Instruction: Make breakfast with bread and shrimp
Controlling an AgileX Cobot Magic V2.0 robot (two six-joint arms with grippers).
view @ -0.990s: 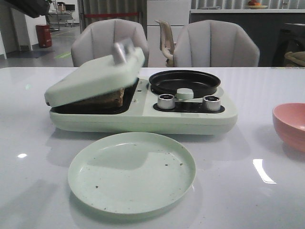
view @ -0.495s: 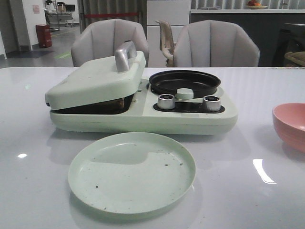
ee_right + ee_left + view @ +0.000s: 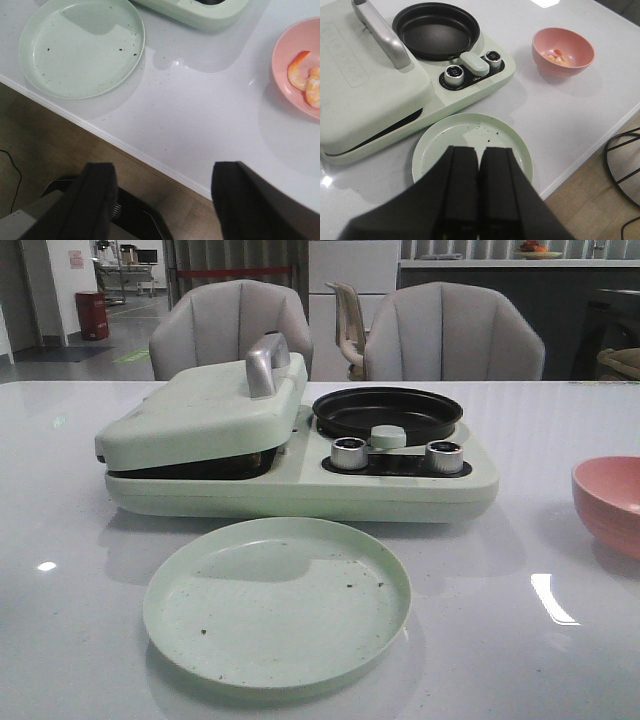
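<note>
Left tool (image 3: 480, 187) closed, empty, above the plate (image 3: 515, 150); right tool (image 3: 162, 200) wide open, empty; shrimp (image 3: 305, 80) in the pink bowl (image 3: 285, 50)

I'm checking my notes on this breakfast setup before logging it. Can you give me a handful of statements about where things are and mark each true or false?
1. The shrimp lie in the pink bowl. True.
2. The green plate holds a slice of bread. False: it carries only dark crumbs.
3. The black pan on the breakfast maker has nothing in it. True.
4. The lid of the sandwich press stands fully upright. False: it is lowered, with a narrow gap at the front.
5. The left gripper is open wide. False: its fingers meet, holding nothing.
6. The right gripper is open, off the table's edge. True.
</note>
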